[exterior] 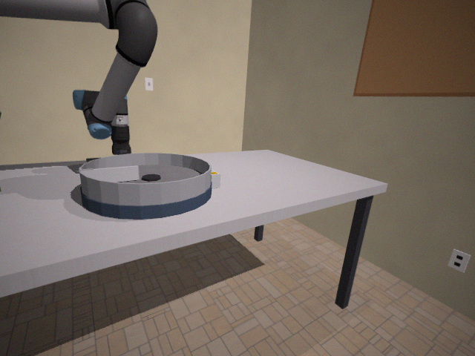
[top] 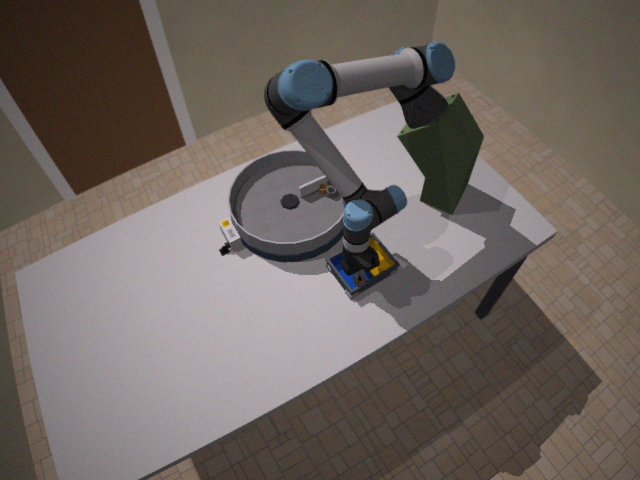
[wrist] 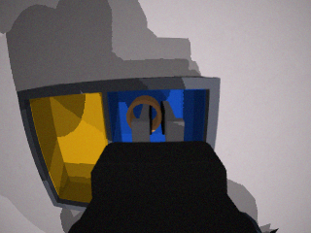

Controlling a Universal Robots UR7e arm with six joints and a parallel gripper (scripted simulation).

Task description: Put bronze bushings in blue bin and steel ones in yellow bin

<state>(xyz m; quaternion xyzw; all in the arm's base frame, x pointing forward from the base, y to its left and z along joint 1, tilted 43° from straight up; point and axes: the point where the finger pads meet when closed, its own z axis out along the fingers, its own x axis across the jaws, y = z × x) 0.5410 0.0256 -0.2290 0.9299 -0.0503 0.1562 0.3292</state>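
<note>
My gripper (top: pixel 360 277) (wrist: pixel 155 111) points down over the blue bin (top: pixel 336 261) (wrist: pixel 195 116). It is shut on the wall of a bronze bushing (wrist: pixel 129 116), one finger inside the ring and one outside. The yellow bin (top: pixel 385 256) (wrist: pixel 83 141) adjoins the blue one; no bushing shows in its visible part. On the turntable (top: pixel 268 223) (exterior: pixel 145 196), another bronze bushing (top: pixel 323 189) and a steel one (top: pixel 331 190) stand side by side near the white fence (top: pixel 312 184) (exterior: pixel 115 173). In the exterior view the fingertips and bins are hidden.
The turntable has a raised grey rim (top: pixel 233 206) (exterior: pixel 107 189) and stands close to the bins. A small white box (top: pixel 229 232) (exterior: pixel 216 180) sits at its outer side. A green pedestal (top: pixel 449 160) carries my arm. My forearm covers part of the turntable in the top view.
</note>
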